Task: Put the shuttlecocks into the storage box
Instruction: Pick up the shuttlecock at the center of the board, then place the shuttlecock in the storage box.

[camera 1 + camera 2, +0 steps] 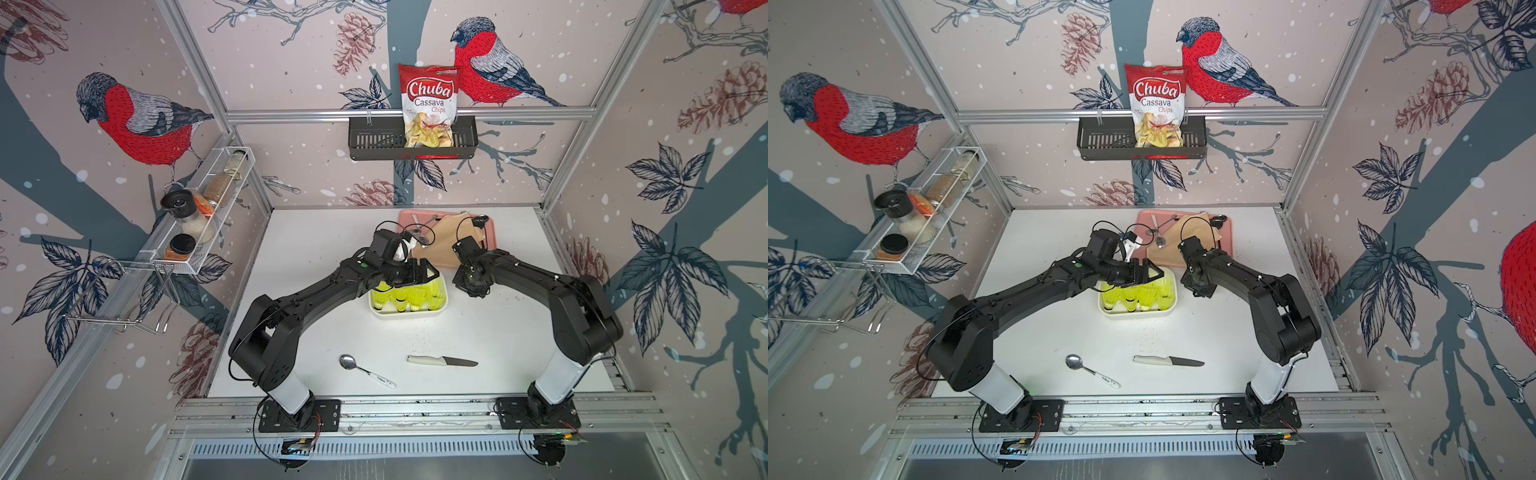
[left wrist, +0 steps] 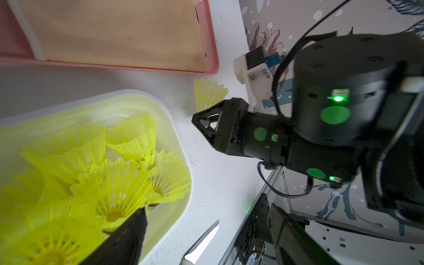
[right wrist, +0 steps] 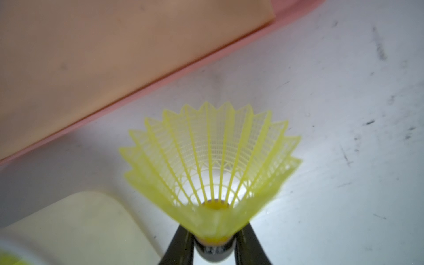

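I watch from the remote desk: the right hand is clenched on the dark base of one shuttlecock, whose neon yellow skirt flares away from the grip. Hand and shuttlecock sit just outside the storage box, off its far right corner. They are over bare white bench, between the box and the pink tray. I cannot tell whether the skirt touches the bench.

The left hand hangs over the far half of the box. It is released, its fingers spread wide with nothing between them. Beneath it a cluster of shuttlecocks crowds the box, and in the left wrist view their skirts overlap one another inside the white rim.

A tan sheet lies on the tray beyond the box. On the near side of the box, well apart from it, a white-handled knife and a spoon lie flat on the bench. The knife is toward the box's right and the spoon toward its left.
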Controlling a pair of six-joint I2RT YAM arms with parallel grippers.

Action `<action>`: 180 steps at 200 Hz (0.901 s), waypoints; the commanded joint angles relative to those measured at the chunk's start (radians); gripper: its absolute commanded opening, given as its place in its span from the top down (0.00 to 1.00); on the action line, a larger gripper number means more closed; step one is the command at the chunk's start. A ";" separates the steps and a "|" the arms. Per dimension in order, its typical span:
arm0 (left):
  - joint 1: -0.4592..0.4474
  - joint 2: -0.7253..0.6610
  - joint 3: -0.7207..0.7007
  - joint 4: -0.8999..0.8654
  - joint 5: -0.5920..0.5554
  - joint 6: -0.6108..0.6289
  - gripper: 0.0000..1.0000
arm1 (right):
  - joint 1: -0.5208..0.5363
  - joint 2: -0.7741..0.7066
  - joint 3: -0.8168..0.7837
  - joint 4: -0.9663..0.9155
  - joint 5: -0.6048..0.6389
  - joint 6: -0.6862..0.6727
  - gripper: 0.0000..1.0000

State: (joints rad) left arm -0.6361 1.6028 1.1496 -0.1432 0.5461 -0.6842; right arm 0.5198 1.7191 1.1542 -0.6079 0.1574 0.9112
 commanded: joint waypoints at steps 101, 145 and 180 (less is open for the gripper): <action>0.026 -0.277 -0.186 -0.103 -0.039 -0.030 0.14 | 0.216 -0.075 0.122 -0.147 0.021 -0.093 0.80; 0.024 -0.315 -0.228 -0.098 -0.043 -0.048 0.14 | 0.234 -0.038 0.142 -0.146 0.010 -0.108 0.80; 0.018 -0.334 -0.259 -0.087 -0.045 -0.061 0.14 | 0.244 -0.002 0.169 -0.157 0.000 -0.127 0.79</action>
State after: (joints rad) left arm -0.6121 1.2835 0.9070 -0.2447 0.5045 -0.7345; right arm 0.7586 1.6951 1.3056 -0.7422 0.1669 0.8101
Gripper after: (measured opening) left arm 0.862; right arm 0.275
